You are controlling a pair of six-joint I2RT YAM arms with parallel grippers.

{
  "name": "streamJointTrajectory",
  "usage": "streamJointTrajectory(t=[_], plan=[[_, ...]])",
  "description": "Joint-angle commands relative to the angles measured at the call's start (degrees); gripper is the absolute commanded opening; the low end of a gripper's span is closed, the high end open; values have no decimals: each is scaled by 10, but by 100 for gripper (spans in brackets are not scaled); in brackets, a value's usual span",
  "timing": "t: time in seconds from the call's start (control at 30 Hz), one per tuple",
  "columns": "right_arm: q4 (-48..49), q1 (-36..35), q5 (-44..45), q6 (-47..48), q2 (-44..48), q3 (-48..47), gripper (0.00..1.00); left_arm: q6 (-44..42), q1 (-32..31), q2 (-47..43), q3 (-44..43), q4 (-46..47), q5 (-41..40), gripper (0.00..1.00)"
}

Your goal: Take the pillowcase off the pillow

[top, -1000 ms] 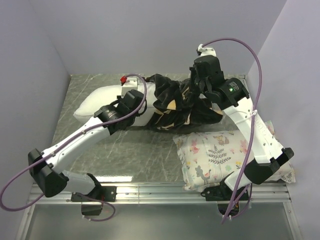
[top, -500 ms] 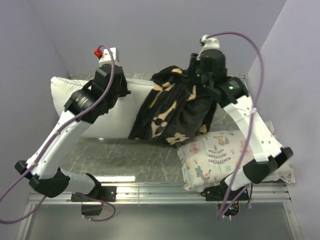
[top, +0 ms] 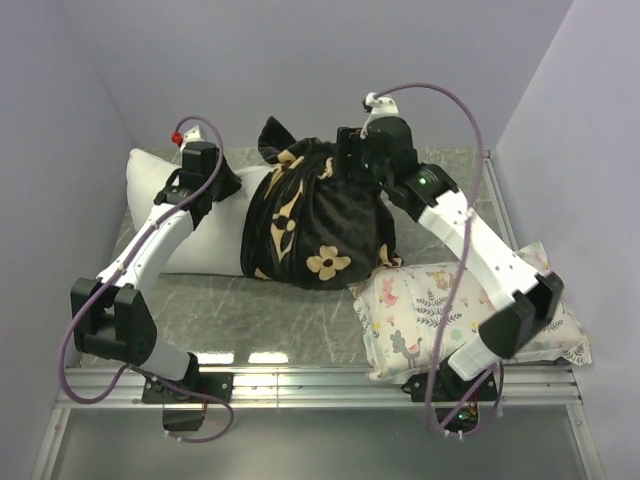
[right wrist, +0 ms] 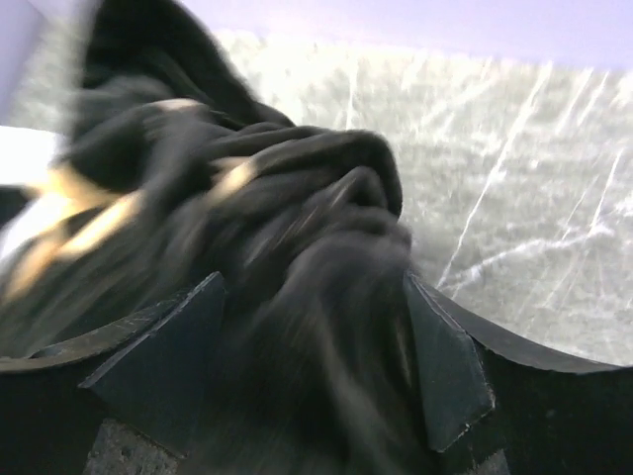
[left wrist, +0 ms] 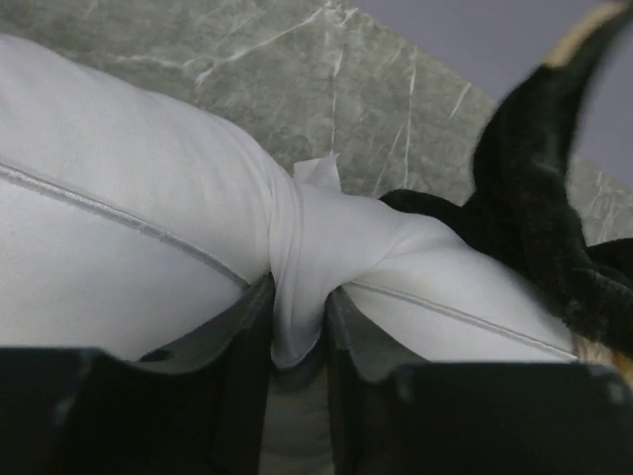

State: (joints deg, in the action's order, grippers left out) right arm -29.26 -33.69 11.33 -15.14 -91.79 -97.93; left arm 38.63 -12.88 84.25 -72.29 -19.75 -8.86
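Right end effector (right wrist: 312, 297) open at pillowcase, pillow (left wrist: 119, 198) in left end effector (left wrist: 297, 317).

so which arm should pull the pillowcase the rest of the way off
Right, probably. The right gripper is wide open at the bunched black pillowcase, while the left gripper pinches a fold of the white pillow, so it suits anchoring.

Worktop (top: 300, 312): grey-green marbled surface with white veining, enclosed on three sides. Back wall (top: 300, 70), left wall (top: 50, 160) and right wall (top: 590, 120): plain pale lavender, unmarked. Aluminium rail (top: 330, 378) runs along the near edge. Two bright light reflections (top: 265, 357) lie just behind it.
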Motion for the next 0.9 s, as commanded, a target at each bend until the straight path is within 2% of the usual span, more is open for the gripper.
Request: streamJointTrajectory(t=[0.0, 0.07, 0.13, 0.23, 0.27, 0.43, 0.57, 0.77, 0.83, 0.87], plan=[[49, -23, 46, -11, 80, 50, 80, 10, 7, 43, 8, -25, 38, 33], [94, -25, 92, -30, 123, 108, 81, 10, 8, 58, -7, -29, 46, 44], [113, -25, 104, -36, 156, 135, 83, 13, 8, 72, -22, -36, 55, 47], [134, -31, 34, -22, 170, 165, 84, 16, 8, 72, -17, -27, 61, 59], [134, -50, 16, -16, 166, 175, 84, 17, 8, 72, -13, -22, 64, 65], [150, -127, 12, -6, 104, 214, 84, 17, 7, 67, -14, -1, 92, 79], [174, -175, 31, -13, 28, 202, 84, 13, 8, 42, -23, 9, 102, 82], [125, -190, 69, -41, -104, 129, 84, -11, 8, 14, -95, -33, 100, 83], [117, -190, 86, -45, -125, 128, 82, -12, 7, -12, -97, -54, 90, 83], [121, -190, 94, -48, -126, 131, 77, -8, 7, -23, -85, -61, 90, 83]])
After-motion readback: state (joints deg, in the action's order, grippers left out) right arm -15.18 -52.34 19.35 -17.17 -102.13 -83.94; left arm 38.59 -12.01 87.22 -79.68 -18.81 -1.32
